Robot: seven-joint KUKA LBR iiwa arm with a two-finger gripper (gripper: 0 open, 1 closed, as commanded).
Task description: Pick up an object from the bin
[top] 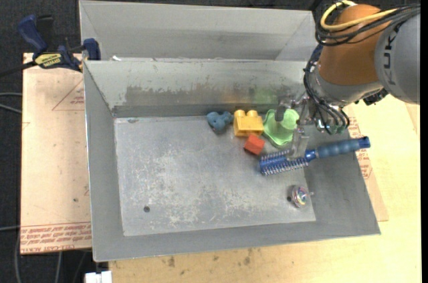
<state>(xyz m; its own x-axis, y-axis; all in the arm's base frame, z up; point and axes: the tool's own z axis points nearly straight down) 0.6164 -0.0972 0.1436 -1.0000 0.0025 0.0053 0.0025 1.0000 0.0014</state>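
A translucent green plastic cup-shaped thing [279, 128] is lying toward the back right of the grey metal bin [200, 195]. The jaws are hanging low at its right-hand edge. Whether they are spread, pressed together or pinching it I cannot tell, as the wrist hardware is crowding that spot. Nothing is showing as lifted off the floor, so by my judgement the pick is only at the approach or closing stage, with a sure grip and the lift left to do. Just left of the green thing a yellow studded plastic building block [247, 122] is sitting, with a small red plastic block [254, 144] just in front of it and a small blue lumpy plastic piece [218, 120] further left. A blue-handled brush with blue bristles [314, 156] is lying just in front of the green thing, and a small shiny metallic trinket [299, 196] is resting apart, nearer the front wall. Dark lettering on the grey arm link [401, 54] is being cut off at the edge, so no brand is readable
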